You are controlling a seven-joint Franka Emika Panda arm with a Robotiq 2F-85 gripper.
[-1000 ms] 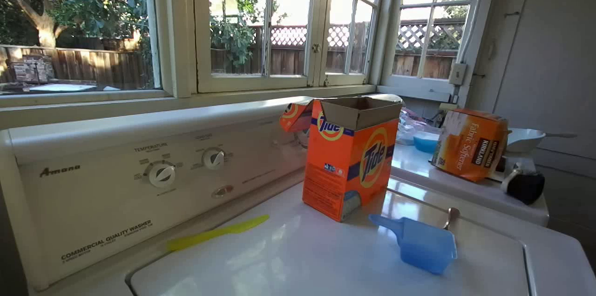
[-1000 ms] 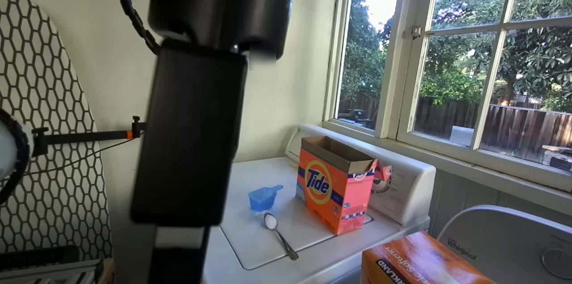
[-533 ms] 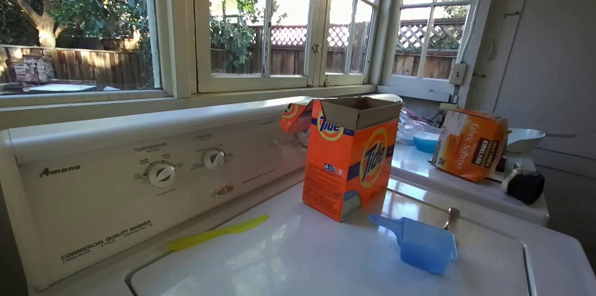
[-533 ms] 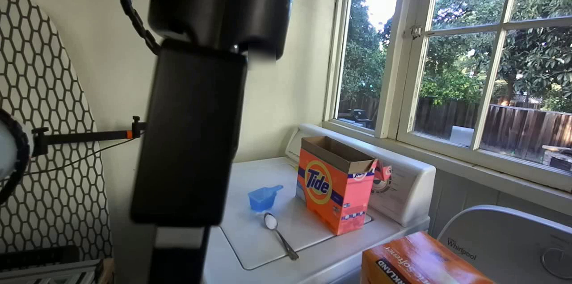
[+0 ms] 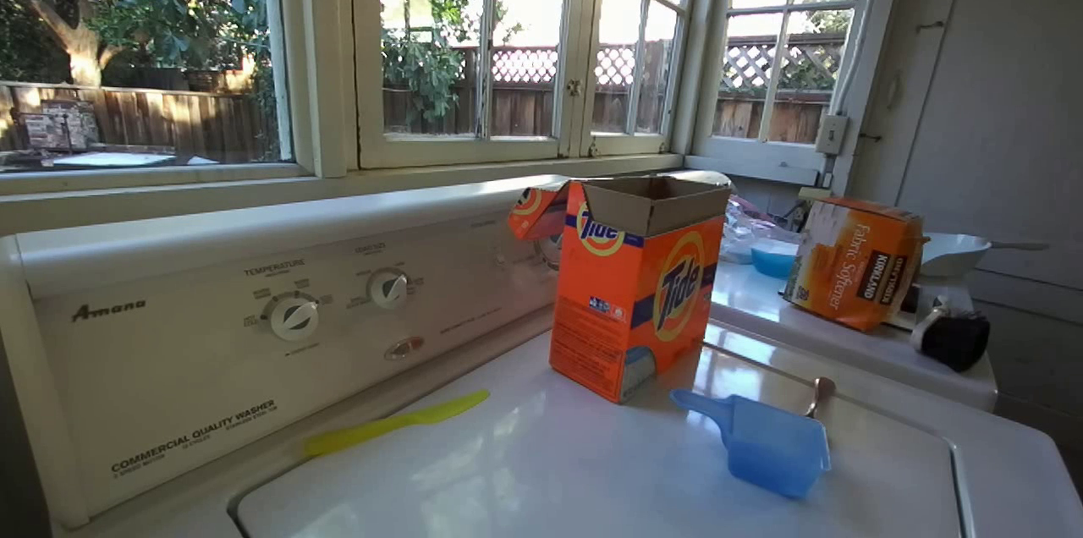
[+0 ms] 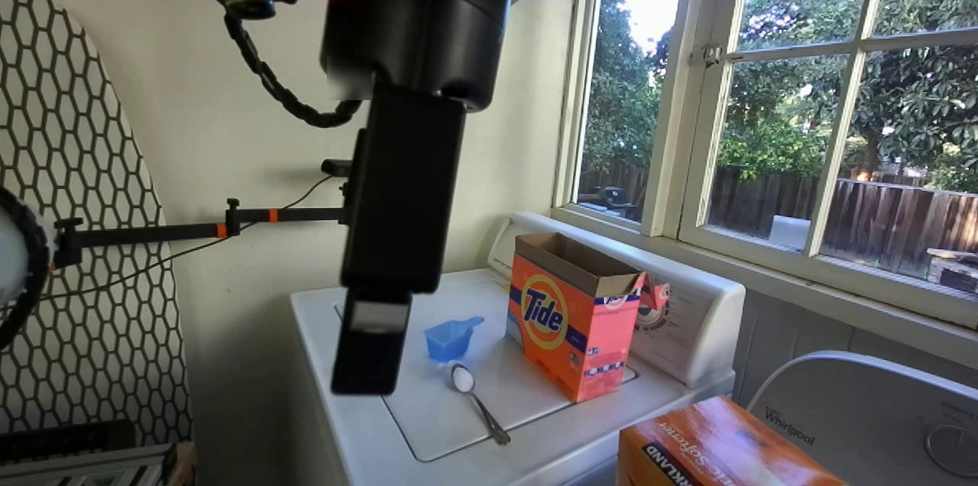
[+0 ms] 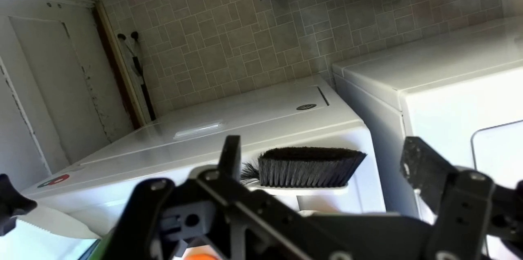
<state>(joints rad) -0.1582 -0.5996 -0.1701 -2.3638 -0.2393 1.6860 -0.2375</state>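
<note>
My gripper (image 7: 327, 158) is open and empty in the wrist view. A brush (image 7: 312, 168) with dense black bristles facing up and a pale back lies on a white machine, showing between the fingers, apart from them. In an exterior view the gripper (image 6: 372, 345) hangs fingers down in front of the washer lid; only one finger shows clearly. The brush also shows in an exterior view (image 5: 956, 341) beside the orange fabric softener box (image 5: 859, 263). An open orange Tide box (image 5: 634, 301), a blue scoop (image 5: 777, 447) and a spoon holding white powder (image 6: 463, 379) rest on the washer.
A yellow knife (image 5: 398, 424) lies by the washer's control panel (image 5: 203, 352). A blue bowl (image 5: 772, 259) and a white utensil (image 5: 954, 253) are on the neighbouring machine. Windows stand behind. A camera arm (image 6: 290, 215) and a patterned ironing board (image 6: 76, 165) stand at the far side.
In an exterior view my gripper has moved up and to the right in the picture and looks smaller, uncovering more of the washer. The objects have not moved.
</note>
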